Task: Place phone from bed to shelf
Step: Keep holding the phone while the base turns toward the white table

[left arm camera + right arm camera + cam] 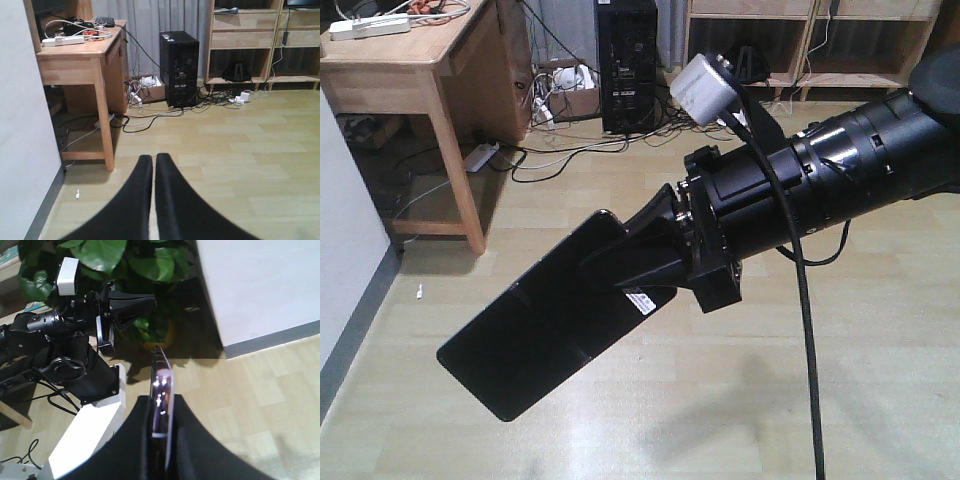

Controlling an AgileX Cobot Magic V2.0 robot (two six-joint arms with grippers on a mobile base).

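The right gripper (638, 262) is clamped on one end of the phone (535, 335), its black fingers pressing the flat faces near the small white sticker (640, 301). The glossy slab juts out past the fingertips and slants down to the left in mid-air above the pale floor (740, 400), edge-on in the right wrist view. The left gripper (153, 165) holds nothing, fingers drawn together with only a thin slit between, and the shelf (800, 80) stands well apart by the far wall, right of the black computer tower (625, 60).
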